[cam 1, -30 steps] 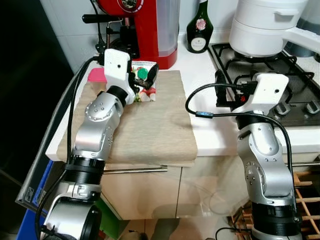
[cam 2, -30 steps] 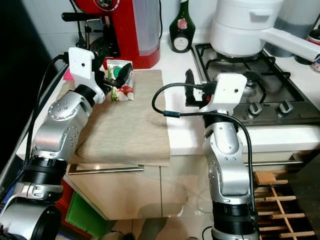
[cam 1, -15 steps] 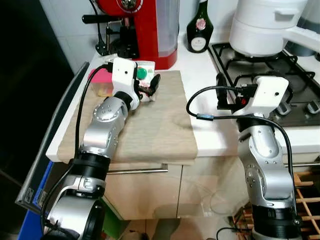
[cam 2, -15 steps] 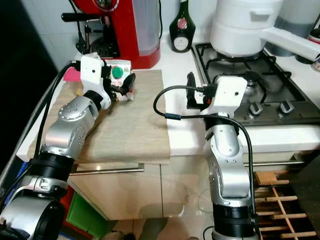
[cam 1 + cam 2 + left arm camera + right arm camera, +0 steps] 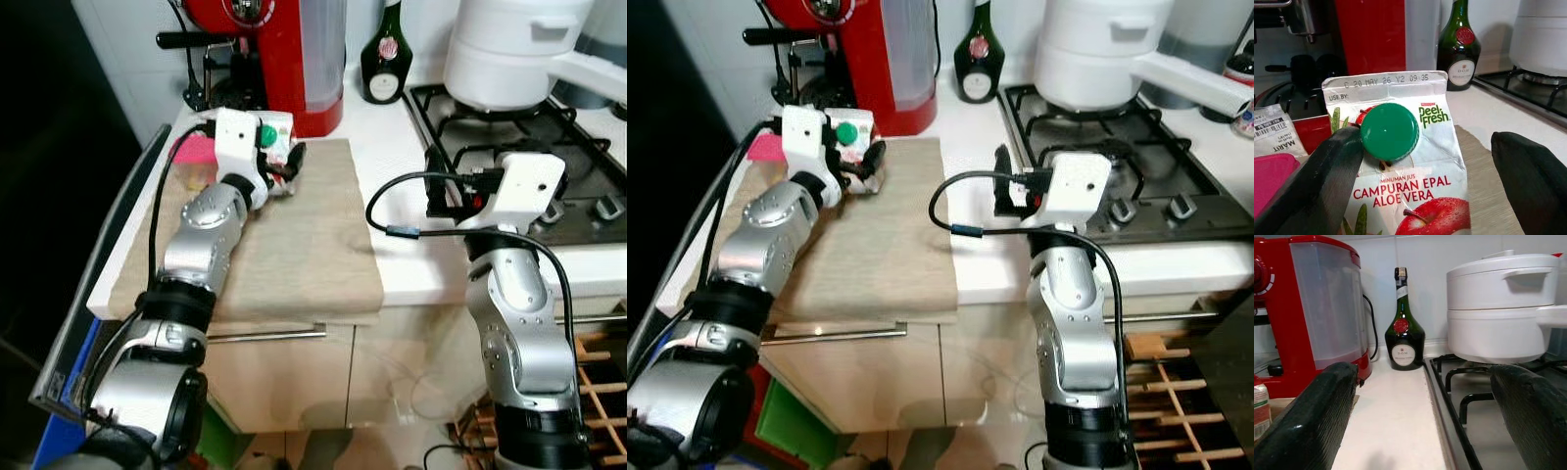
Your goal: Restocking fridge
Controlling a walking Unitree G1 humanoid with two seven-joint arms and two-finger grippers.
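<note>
A juice carton (image 5: 1400,166) with a green cap (image 5: 1389,131) stands upright on the far edge of the beige cloth (image 5: 294,235), right in front of the red coffee machine (image 5: 284,49). My left gripper (image 5: 282,160) is open around the carton. One finger (image 5: 1317,191) touches the carton's side near the cap; the other finger (image 5: 1533,181) stands apart from it. My right gripper (image 5: 438,191) hovers over the white counter beside the stove, open with nothing between its fingers (image 5: 1312,421).
A green bottle (image 5: 383,54) stands behind on the counter. A white pot (image 5: 509,49) sits on the gas stove (image 5: 558,147). A pink container (image 5: 191,152) lies left of the carton. A dark gap runs along the counter's left edge. A wooden rack (image 5: 602,392) is at floor level, right.
My left arm has reached forward, and the carton still stands upright, nearer the coffee machine. The right arm has held still.
</note>
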